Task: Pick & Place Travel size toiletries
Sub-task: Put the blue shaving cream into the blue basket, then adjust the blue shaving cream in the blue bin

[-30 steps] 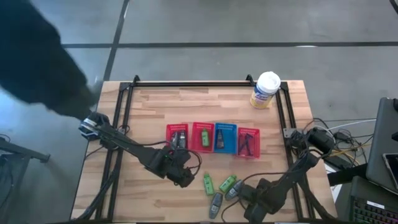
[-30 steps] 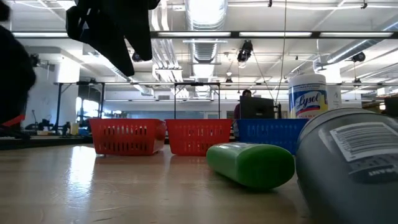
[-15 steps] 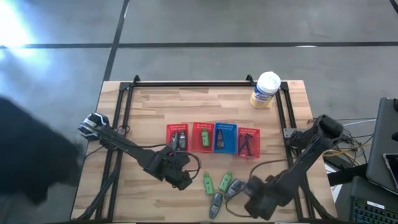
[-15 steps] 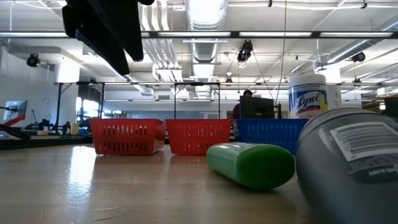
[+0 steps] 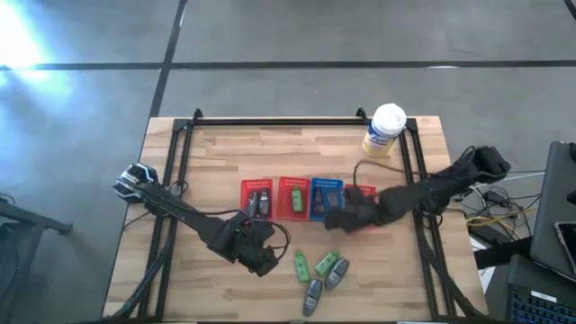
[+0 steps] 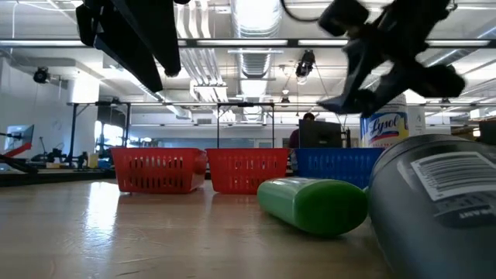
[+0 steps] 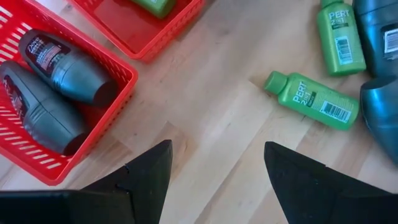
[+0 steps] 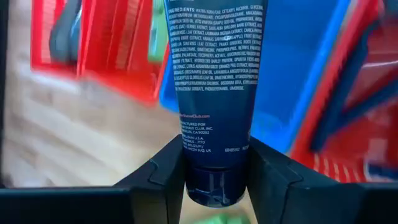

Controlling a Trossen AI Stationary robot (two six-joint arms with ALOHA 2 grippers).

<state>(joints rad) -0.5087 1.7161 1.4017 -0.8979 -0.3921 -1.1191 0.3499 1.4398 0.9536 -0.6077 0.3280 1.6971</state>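
Starting at the left: left pincer [image 5: 263, 258] hovers released above bare desk [image 5: 207, 162] in front of the leftmost red basket [image 5: 256, 197], which holds two grey roll-ons [image 7: 46, 87]. Four toiletries lie loose nearby: two green bottles [image 5: 301, 265] and two grey tubes [image 5: 312, 296]. Further right, right pincer [image 8: 214, 165] is clenched on a dark blue tube [image 8: 214, 81], carried above the blue basket [image 5: 326, 199]. Exact alignment is hard to judge, view smeared. To do it well: centre the tube over the blue basket, descend inside the rim, then release, avoiding the neighbouring red basket.
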